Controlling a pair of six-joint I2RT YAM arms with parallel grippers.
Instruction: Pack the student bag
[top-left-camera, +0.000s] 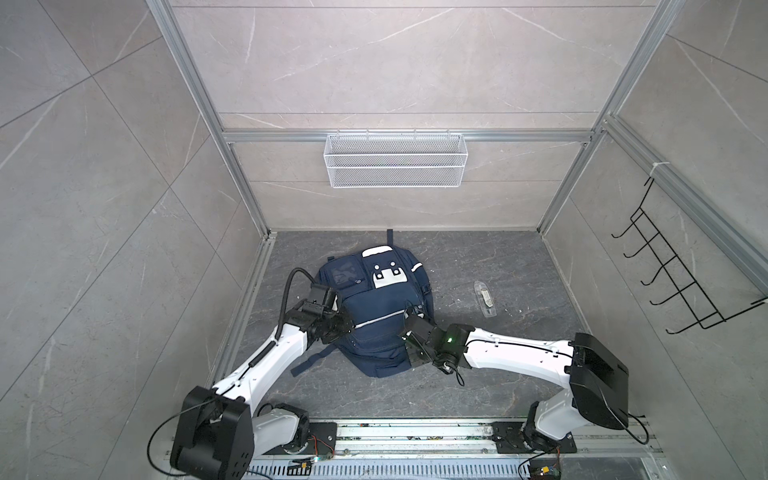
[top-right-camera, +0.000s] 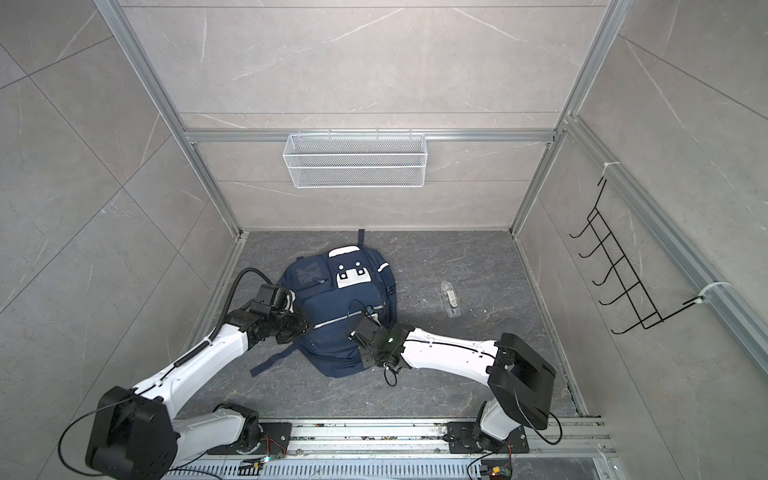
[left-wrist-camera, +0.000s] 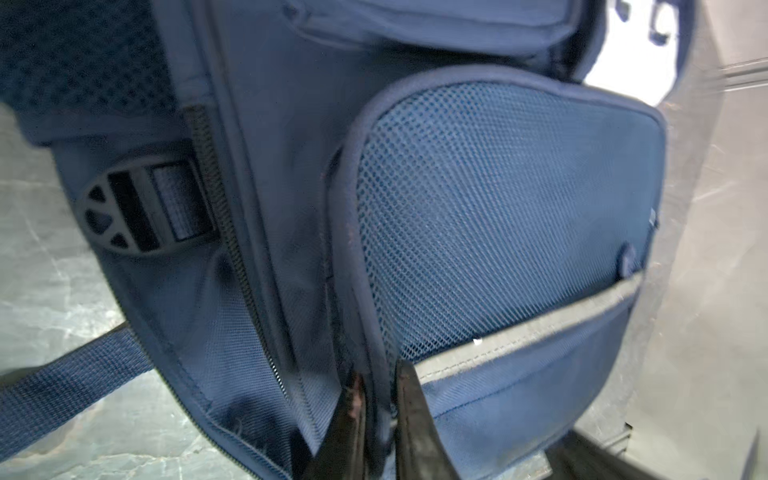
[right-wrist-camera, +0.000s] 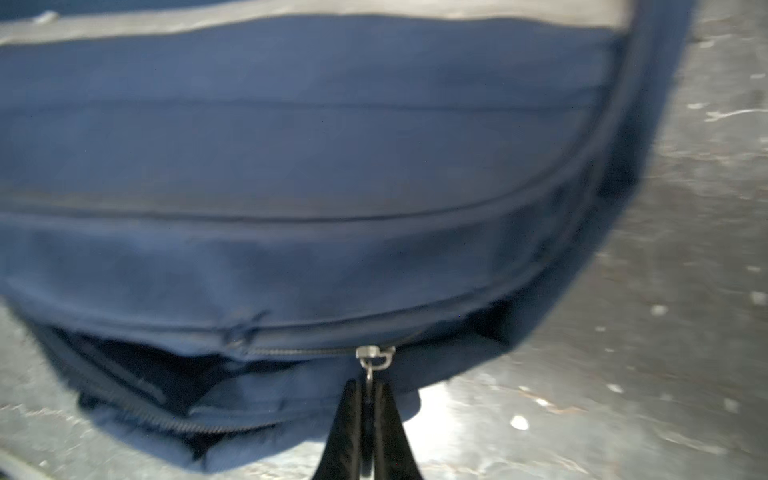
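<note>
The student bag (top-left-camera: 376, 332) lay flat between both arms, long axis running away from the bases. The right gripper (right-wrist-camera: 368, 388) was clamped on the zipper pull (right-wrist-camera: 374, 356) dead ahead, zip line crosswise to it. The left gripper (left-wrist-camera: 378, 374) pinched the pocket seam (left-wrist-camera: 348, 199).

Grey marble-look tiled walls (top-left-camera: 395, 62), dark stone floor (top-left-camera: 519, 266), white mesh wall basket (top-left-camera: 395, 154), black hook rack (top-left-camera: 681, 270)

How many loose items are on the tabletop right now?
2: the student bag in the middle, and a small clear case lying apart to its right. Anything inside or under the bag is hidden.
</note>
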